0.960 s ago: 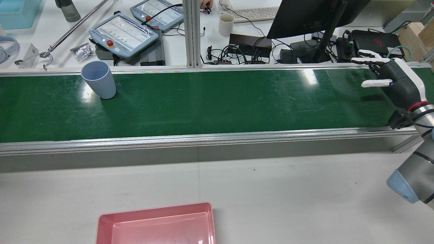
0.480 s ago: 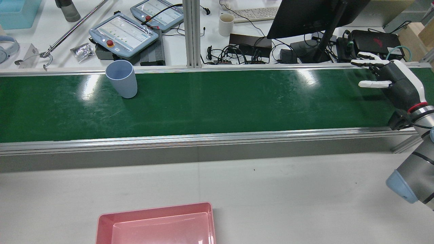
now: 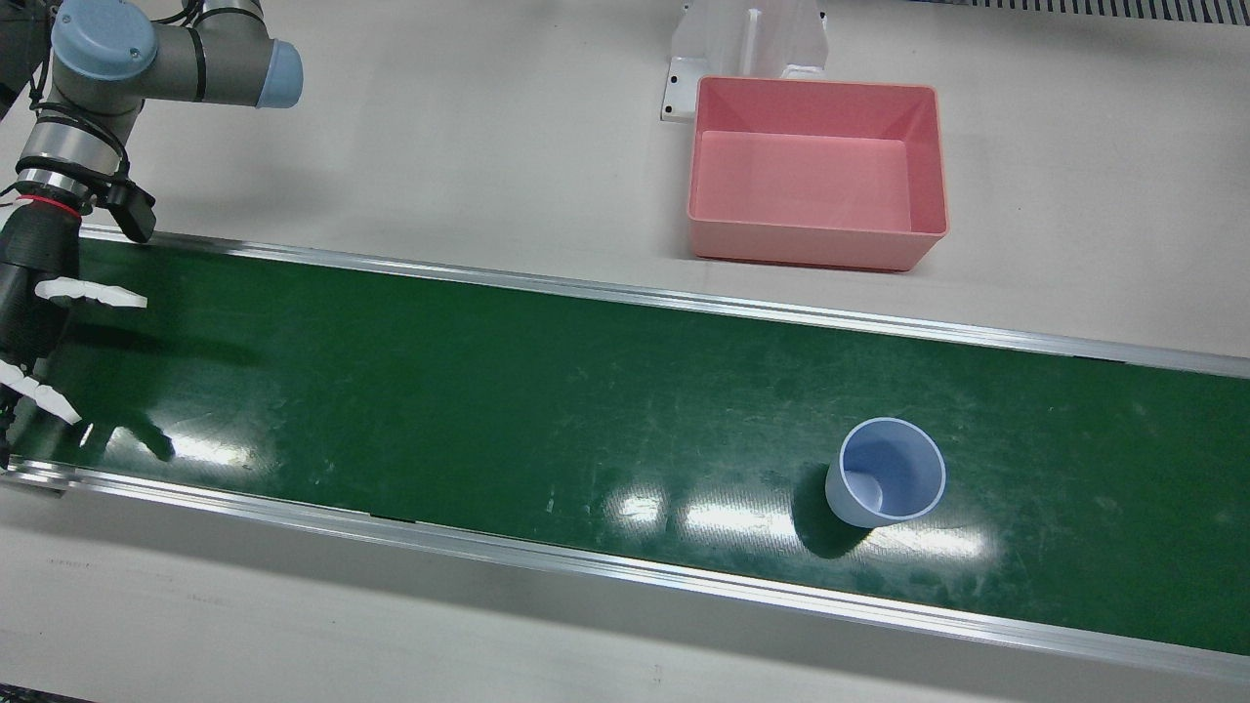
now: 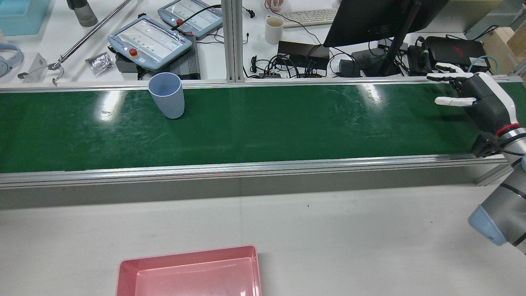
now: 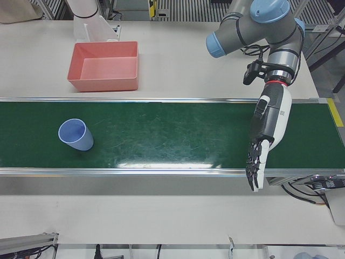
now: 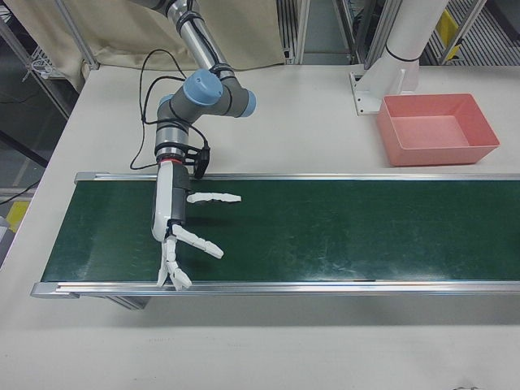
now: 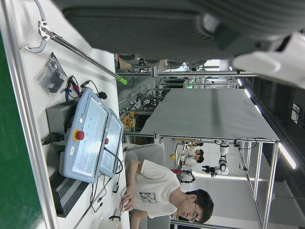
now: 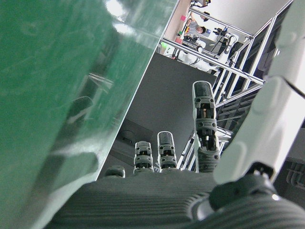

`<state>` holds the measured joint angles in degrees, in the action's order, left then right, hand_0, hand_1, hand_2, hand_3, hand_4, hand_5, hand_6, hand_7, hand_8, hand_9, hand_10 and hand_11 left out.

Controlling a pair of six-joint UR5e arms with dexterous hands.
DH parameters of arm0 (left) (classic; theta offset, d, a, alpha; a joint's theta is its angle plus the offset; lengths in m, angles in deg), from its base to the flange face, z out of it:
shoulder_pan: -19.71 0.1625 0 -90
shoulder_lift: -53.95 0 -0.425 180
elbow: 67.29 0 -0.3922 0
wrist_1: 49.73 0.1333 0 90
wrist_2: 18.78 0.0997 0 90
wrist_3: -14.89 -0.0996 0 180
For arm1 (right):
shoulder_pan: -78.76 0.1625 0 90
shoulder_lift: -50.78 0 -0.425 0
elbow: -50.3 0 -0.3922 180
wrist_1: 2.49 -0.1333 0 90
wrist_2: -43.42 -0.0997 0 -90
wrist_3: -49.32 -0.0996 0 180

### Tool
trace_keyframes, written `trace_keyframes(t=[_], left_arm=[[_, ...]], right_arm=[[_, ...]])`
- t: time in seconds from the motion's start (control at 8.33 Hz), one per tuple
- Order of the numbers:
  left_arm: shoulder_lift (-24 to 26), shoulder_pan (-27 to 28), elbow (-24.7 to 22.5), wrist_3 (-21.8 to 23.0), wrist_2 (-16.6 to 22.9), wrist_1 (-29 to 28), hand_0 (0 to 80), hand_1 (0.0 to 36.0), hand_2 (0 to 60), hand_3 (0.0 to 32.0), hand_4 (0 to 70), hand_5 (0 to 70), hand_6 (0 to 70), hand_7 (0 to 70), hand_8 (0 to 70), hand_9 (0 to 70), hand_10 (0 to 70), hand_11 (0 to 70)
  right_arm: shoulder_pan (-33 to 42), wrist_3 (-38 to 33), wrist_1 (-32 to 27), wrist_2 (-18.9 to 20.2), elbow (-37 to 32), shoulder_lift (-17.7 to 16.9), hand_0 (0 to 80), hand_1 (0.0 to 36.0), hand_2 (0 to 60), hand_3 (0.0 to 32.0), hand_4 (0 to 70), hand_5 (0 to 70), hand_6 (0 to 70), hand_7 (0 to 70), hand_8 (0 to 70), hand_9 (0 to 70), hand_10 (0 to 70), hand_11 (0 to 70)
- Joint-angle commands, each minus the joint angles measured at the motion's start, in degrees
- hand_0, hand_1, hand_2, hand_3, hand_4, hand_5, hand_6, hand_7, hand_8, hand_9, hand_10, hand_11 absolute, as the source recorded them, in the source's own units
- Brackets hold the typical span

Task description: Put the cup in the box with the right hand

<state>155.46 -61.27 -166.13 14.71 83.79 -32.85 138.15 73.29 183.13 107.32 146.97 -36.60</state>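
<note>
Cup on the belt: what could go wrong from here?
1. The cup has ridden the belt toward the open right hand over the last second. A late or early close could knock the upright cup over.
2. The cup runs close to the belt's far rail, so a bump might push it off.
3. The box sits far from the hand, so the carry is long.

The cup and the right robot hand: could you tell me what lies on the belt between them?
Nothing: in the rear view, only bare green belt separates the cup from the open right robot hand.
</note>
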Motion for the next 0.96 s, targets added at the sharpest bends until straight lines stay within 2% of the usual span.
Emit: trace_keyframes(t=[0.0, 0.24, 0.36, 0.84], left_arm=[[0.0, 0.0, 0.0, 0.0, 0.0, 0.0, 0.0, 0.0, 0.0, 0.0, 0.0, 0.0, 0.0, 0.0, 0.0, 0.0, 0.0, 0.0], [0.0, 0.0, 0.0, 0.0, 0.0, 0.0, 0.0, 0.0, 0.0, 0.0, 0.0, 0.0, 0.0, 0.0, 0.0, 0.0, 0.0, 0.0], [0.0, 0.0, 0.0, 0.0, 0.0, 0.0, 0.0, 0.0, 0.0, 0.0, 0.0, 0.0, 0.0, 0.0, 0.0, 0.0, 0.0, 0.0], [0.0, 0.0, 0.1, 0.0, 0.0, 0.0, 0.0, 0.0, 0.0, 0.0, 0.0, 0.0, 0.0, 0.0, 0.0, 0.0, 0.0, 0.0]], right_arm=[[0.1, 0.0, 0.0, 0.0, -0.2, 0.2, 46.8, 7.8, 10.2, 4.6, 35.2, 3.2, 4.4, 25.4, 8.6, 12.3, 0.6, 1.3], [0.4, 0.0, 0.0, 0.0, -0.2, 0.4, 46.7, 8.0, 11.5, 3.8, 37.2, 3.0, 4.5, 26.3, 8.6, 12.7, 0.4, 1.0], [0.4, 0.1, 0.0, 0.0, -0.2, 0.4, 46.7, 8.9, 14.0, 3.6, 37.4, 3.1, 4.7, 27.1, 8.6, 12.8, 0.5, 1.2], [0.4, 0.2, 0.1, -0.1, -0.2, 1.2, 46.6, 8.9, 16.1, 2.6, 40.4, 2.8, 4.9, 28.6, 8.6, 13.2, 0.7, 1.3]])
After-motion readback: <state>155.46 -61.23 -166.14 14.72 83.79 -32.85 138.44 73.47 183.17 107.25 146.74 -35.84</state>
